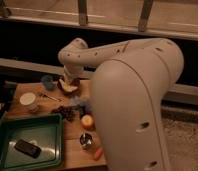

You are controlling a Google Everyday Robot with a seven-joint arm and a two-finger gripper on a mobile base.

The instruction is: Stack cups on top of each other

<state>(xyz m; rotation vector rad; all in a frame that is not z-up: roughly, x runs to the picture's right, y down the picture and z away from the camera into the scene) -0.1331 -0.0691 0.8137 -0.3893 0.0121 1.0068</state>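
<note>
The small light-blue cup [47, 81] stands upright at the back left of the wooden table [22, 91]. The white cup [28, 100] sits nearer the front and to the left, apart from it. My arm bends down from its elbow. The gripper [67, 80] hangs at the back of the table, right beside the light-blue cup and over a brown half-round object [68, 88]. It stands open and holds nothing.
A green tray [42, 125] at the front left holds a dark block [28, 148]. Dark grapes [67, 113], an orange fruit [87, 121], a shiny metal cup [85, 141] and a red-orange item [98, 152] lie along the table's right side. My white body fills the right.
</note>
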